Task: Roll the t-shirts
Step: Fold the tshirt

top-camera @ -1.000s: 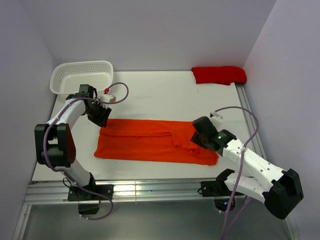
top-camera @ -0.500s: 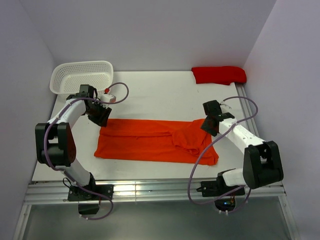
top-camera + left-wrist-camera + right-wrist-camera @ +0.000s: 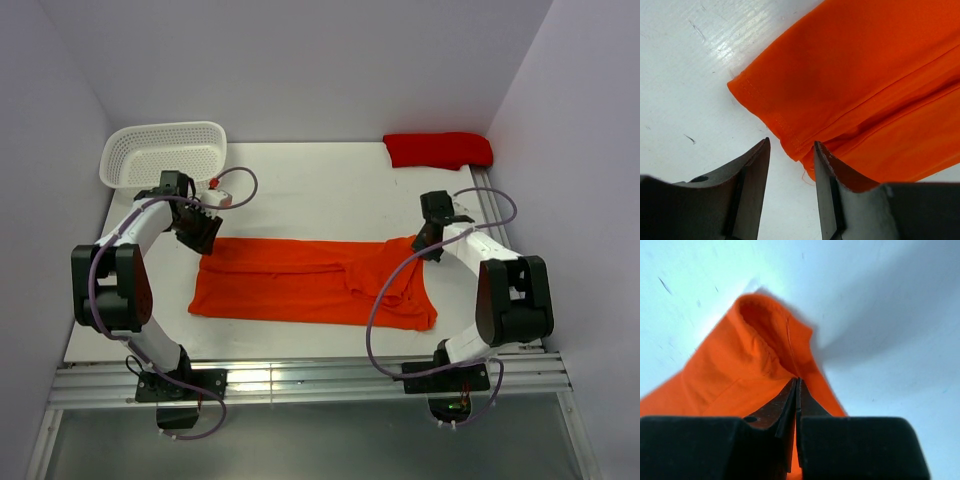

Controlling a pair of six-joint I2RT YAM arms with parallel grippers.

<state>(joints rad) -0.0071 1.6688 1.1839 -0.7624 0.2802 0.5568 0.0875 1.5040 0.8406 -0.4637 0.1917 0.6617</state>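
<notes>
Plainly, the orange t-shirt (image 3: pixel 300 285) lies across the middle of the white table (image 3: pixel 320 190) as a long flat band, folded lengthwise, with soft creases running along it and a rumpled, layered patch toward its right end. Its cloth is smooth and matte, with a stitched double hem visible at the corner in the left wrist view.

At the band's upper left corner sits the left claw (image 3: pixel 790 150). Its two dark, wedge-shaped fingers stand apart, released, and the hemmed corner of the cloth reaches into the gap between them, the right finger lying over the cloth's edge. The tabletop beside it is glossy white, with a few faint scuffs.

At the band's upper right corner, the right claw (image 3: pixel 796 382) is clenched, its flat black fingers pressed together. A fold of orange cloth rises to their tips in a rounded, tent-like peak with a gathered seam. The tips seem to pinch that fold, though the wrist view is soft there.

The red t-shirt (image 3: pixel 438 149), a darker and thicker bundle with rounded ends, rests at the upper right of the table against the back wall, well apart from both arms. A white plastic basket (image 3: pixel 165 127) with perforated walls and rounded corners stands at the upper left.
</notes>
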